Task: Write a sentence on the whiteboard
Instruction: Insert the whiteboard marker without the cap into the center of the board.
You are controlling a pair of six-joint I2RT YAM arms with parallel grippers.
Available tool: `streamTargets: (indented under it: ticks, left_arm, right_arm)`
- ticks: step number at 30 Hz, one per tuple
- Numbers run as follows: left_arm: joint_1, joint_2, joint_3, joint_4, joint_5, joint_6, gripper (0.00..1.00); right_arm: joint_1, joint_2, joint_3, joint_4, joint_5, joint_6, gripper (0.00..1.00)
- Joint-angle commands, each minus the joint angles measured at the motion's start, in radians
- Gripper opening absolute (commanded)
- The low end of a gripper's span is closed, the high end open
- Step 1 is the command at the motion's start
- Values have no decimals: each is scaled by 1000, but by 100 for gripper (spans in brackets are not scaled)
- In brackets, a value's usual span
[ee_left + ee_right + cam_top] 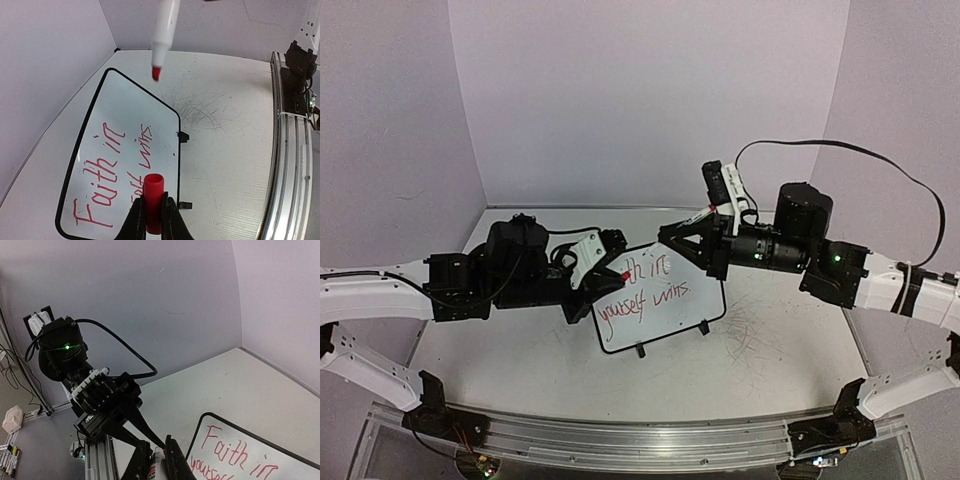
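The whiteboard [665, 322] lies on the table between the arms, with red writing that reads "Faith in yourself wins" [102, 165]. My left gripper [154, 198] is shut on the red marker cap [153, 192], which points its open end up over the board's left part. The white marker [164, 27] hangs roughly level in the air above the board's far end, its red tip [156, 73] clear of the surface. My right gripper [157, 444] is shut on that marker's body [157, 465]. Both grippers face each other over the board [240, 452] in the top view, the left gripper [617, 266] and the right gripper [667, 236].
An aluminium rail [640, 435] runs along the near table edge, also seen as the rail [292, 165] in the left wrist view. Purple walls close the back and sides. The board's small black feet [183, 136] stick out from its frame. The scratched grey tabletop [225, 115] lies right of the board.
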State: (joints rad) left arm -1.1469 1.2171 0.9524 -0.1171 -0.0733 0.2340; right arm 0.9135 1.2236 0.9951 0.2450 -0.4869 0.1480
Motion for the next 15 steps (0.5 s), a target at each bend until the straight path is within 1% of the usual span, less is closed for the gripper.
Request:
streamTargets:
  ticks: [1,7,15]
  left_arm:
    - [-7,-3,6,98,20,30,0]
    - [-10,20,13,98,17,25,0]
    - [-15,30,15,100,13,29,0]
  right_arm:
    - [14,21,48,2,-39,-10,0]
    - [24,56,54,12,-41,-2,0]
    - [27,73,55,5,3,1,0]
